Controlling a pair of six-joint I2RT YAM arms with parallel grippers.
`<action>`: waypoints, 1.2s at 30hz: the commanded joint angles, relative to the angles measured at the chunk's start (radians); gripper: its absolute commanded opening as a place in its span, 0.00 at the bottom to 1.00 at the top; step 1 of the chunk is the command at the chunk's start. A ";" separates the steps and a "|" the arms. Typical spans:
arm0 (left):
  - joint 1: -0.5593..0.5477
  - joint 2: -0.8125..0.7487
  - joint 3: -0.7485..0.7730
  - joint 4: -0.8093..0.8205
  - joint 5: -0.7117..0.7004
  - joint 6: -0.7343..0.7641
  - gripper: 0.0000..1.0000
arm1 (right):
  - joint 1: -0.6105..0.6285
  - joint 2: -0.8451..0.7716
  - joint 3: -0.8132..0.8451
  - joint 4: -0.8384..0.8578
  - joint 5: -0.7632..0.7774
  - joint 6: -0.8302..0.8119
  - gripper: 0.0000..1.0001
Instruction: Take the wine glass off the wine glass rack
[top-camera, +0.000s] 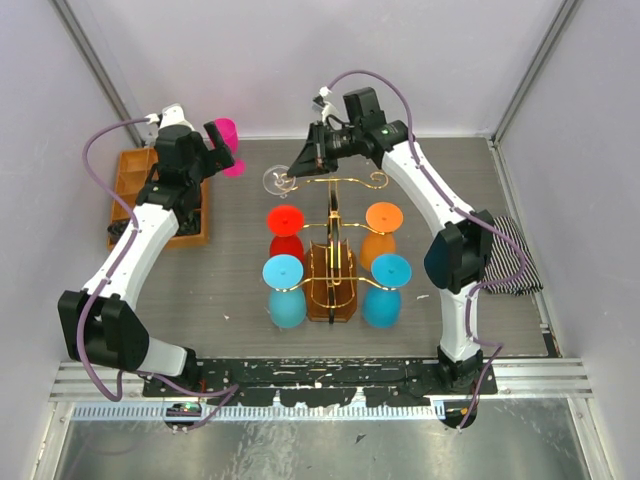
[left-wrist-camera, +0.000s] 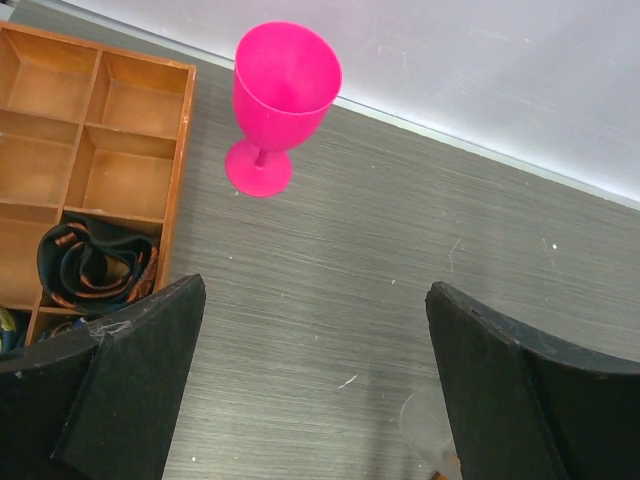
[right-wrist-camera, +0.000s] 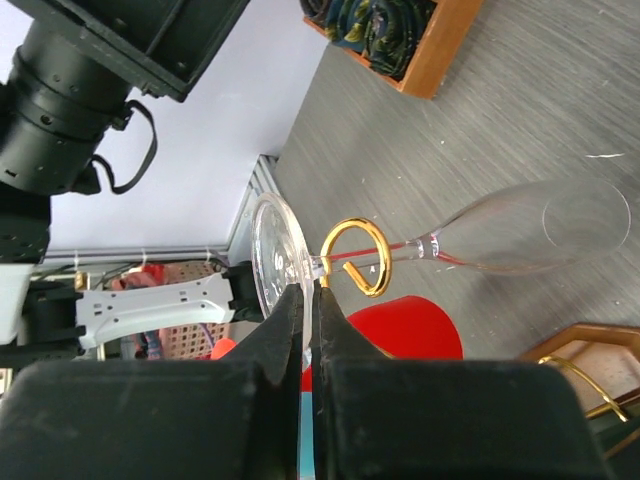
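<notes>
Four upturned colored plastic goblets (top-camera: 286, 219) (red, orange, 2 blue) hang crowding the gold wire rack w/ wooden base (top-camera: 331, 288). The clear wine glass (right-wrist-camera: 540, 228) sits at the rack's far-left scroll, stem threaded thru the curl. Right pincer (right-wrist-camera: 308, 300) is clenched on the rim of the glass's foot. Left pincer (left-wrist-camera: 312, 290) is released, over the gray counter (left-wrist-camera: 400, 220) left of the rack, nr an upright pink plastic goblet (left-wrist-camera: 283, 90) & orange wooden compartment tray (left-wrist-camera: 182, 150).

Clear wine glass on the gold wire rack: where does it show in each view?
Top external: the clear wine glass sits upper centre, at the far-left scroll of the gold wire rack.
Left wrist: lower right, its clear bowl partly hidden behind the right-hand finger.
Right wrist: centre, lying sideways through a gold hook, foot pinched by the right gripper.
Shared landmark: the orange wooden compartment tray, in all three.
</notes>
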 joint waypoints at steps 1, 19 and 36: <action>-0.003 -0.019 0.040 -0.012 -0.007 0.015 0.98 | -0.005 -0.079 0.010 0.045 -0.118 0.041 0.01; 0.000 0.016 0.123 -0.078 0.088 -0.029 0.98 | -0.153 -0.109 0.091 -0.096 0.021 -0.091 0.01; 0.019 0.289 0.780 -0.638 0.264 -0.104 0.98 | -0.035 -0.426 -0.116 0.402 0.193 -0.537 0.01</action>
